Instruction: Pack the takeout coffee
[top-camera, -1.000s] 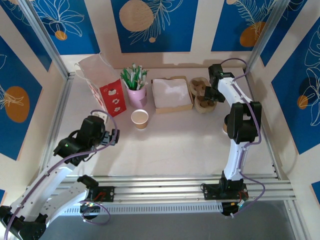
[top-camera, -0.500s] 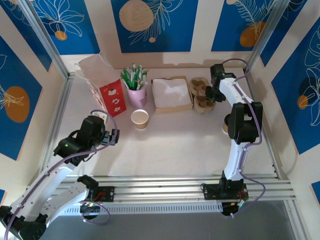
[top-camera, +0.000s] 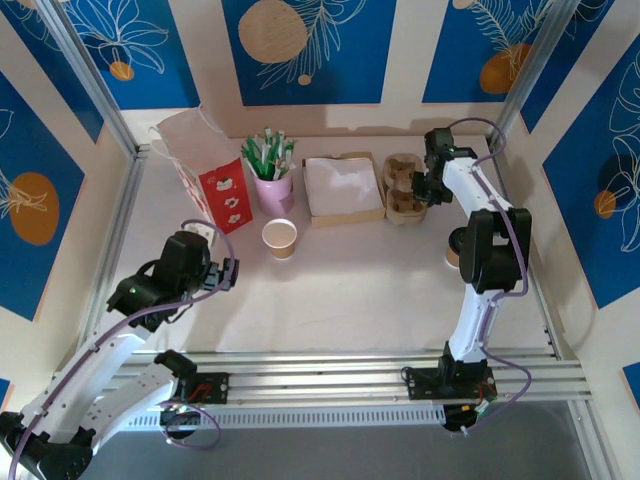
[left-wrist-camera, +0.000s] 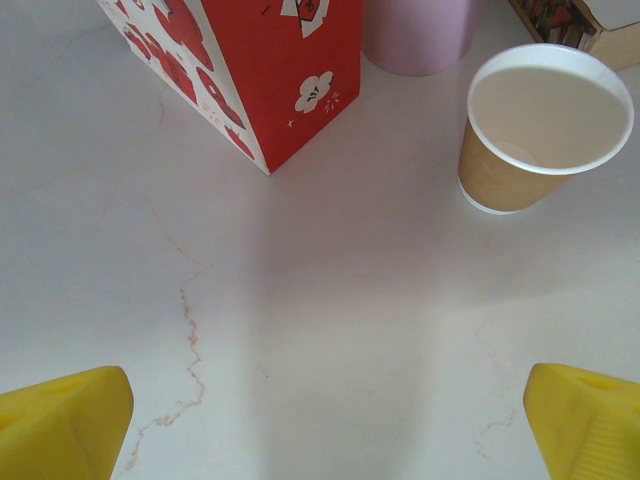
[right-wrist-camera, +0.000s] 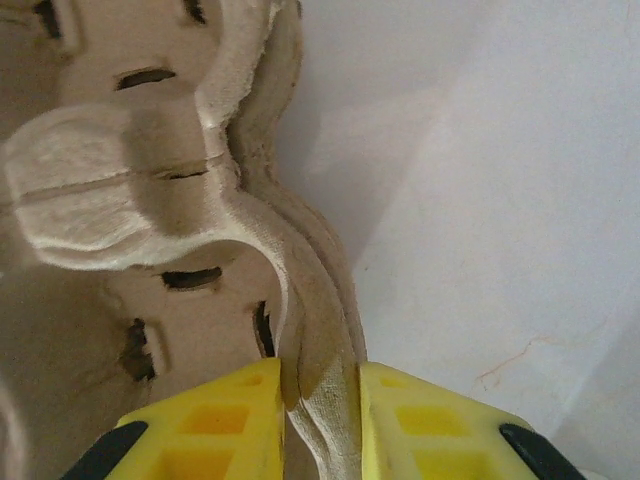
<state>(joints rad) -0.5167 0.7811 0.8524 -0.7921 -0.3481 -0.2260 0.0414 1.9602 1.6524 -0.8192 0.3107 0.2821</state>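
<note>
A: Jaws, right gripper (right-wrist-camera: 322, 405)?
B: Pinched on the rim of the brown moulded-pulp cup carrier (right-wrist-camera: 150, 170).
A: And left gripper (left-wrist-camera: 325, 425)?
B: Jaws wide, nothing between. Small kraft-brown paper cup (left-wrist-camera: 540, 125) upright on white table (left-wrist-camera: 350, 320), right of red paper bag (left-wrist-camera: 270, 70).

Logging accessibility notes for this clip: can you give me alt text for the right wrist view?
The right hand has its two yellow fingers pinched on the outer wall of a brown moulded-pulp cup carrier, seen close up. Pale tabletop lies to the right.
</note>
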